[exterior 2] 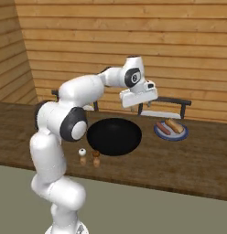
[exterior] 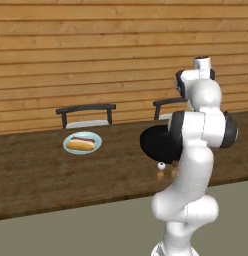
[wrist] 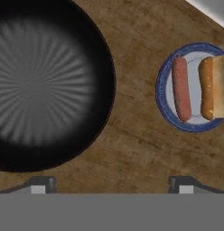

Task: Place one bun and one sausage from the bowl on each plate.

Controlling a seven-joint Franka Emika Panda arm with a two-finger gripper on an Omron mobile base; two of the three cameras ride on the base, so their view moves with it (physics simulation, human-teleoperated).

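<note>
The gripper [exterior 2: 139, 97] hangs in the air above the wooden table [exterior 2: 179, 160], over the far right edge of the black bowl [exterior 2: 114, 135]. Its 2 fingertips [wrist: 39, 185] stand wide apart at the bottom of the hand view, with nothing between them, so the jaws are spread and hold nothing.

The bowl sits near the middle of the table, and its inside looks bare in the hand view. Just to the right of the bowl, apart from it, lies the pale plate [exterior 2: 157, 133] with a dark blue rim. On it rest 1 sausage [wrist: 181, 95] and 1 bun [wrist: 214, 87], side by side, the sausage on the side nearer the bowl.

Well to the left of the bowl lies the pale blue-green plate [exterior: 68, 139], carrying a bun with a sausage in it [exterior: 81, 144].

In front of the bowl, near the table's front edge, stand 2 small shakers [exterior 2: 82, 156], 1 with a white top and 1 with a dark top. Behind the table, beyond the bowl, 2 dark chairs [exterior: 86, 114] stand against a wooden plank wall [exterior 2: 133, 36].
</note>
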